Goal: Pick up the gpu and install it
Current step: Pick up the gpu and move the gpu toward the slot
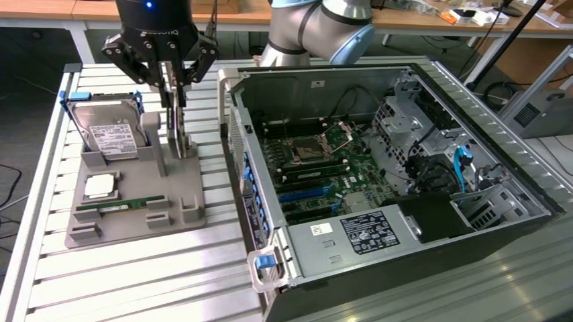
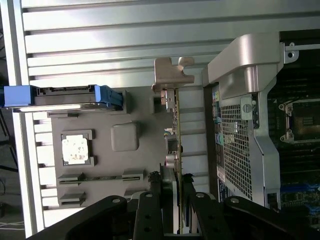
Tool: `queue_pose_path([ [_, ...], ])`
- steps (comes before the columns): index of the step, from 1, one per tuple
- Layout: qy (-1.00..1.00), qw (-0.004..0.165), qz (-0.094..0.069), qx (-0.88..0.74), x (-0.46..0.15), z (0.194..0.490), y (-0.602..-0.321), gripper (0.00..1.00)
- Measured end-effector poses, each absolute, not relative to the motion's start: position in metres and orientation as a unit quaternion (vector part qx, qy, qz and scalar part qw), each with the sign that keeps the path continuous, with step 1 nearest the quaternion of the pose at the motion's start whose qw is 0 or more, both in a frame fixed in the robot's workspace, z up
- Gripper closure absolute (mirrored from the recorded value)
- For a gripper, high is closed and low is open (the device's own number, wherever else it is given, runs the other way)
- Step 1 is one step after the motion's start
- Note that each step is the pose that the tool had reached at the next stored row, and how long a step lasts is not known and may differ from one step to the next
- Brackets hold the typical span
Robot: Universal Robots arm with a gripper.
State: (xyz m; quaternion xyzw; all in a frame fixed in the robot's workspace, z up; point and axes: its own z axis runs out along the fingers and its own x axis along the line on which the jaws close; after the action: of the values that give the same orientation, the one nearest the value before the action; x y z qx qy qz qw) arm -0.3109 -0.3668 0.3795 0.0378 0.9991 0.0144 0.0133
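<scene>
Farthest from the computer case (image 1: pixel 304 87), at the exterior view's left, a hard drive (image 1: pixel 112 134) in a blue carrier leans in its slot on the grey holder (image 1: pixel 184 181). A processor chip (image 1: pixel 98 186) lies flat in a recess and a memory stick (image 1: pixel 121 203) stands on its long edge in slotted supports on the same holder. It seems made to keep each part in a known spot on the slatted tabletop (image 1: pixel 134 282).

Nearer the case, on the edge of the holder that faces it, the gpu (image 1: pixel 179 134) stands on its long edge in an upright cradle. Standing like this probably leaves both faces free for a grasp from above. In the wrist view the gpu (image 2: pixel 176 130) shows edge-on, with its silver bracket at the end away from the camera.

The gripper (image 1: pixel 176 100) hangs straight over the card. Its jaws reach down on either side of the upper edge, one on the cooler face and one on the board face, and they look closed on it (image 2: pixel 174 177). The card's lower edge appears seated in the cradle, not lifted.

At the exterior view's right, the case lies on its side with the panel off. Its motherboard faces up, likely so the slots can be reached from above.
</scene>
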Motion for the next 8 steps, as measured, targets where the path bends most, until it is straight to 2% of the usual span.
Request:
queue_pose_path([
  [8,0.999,0.013,0.014,0.038,-0.3109,0.3815,-0.3668,0.73],
])
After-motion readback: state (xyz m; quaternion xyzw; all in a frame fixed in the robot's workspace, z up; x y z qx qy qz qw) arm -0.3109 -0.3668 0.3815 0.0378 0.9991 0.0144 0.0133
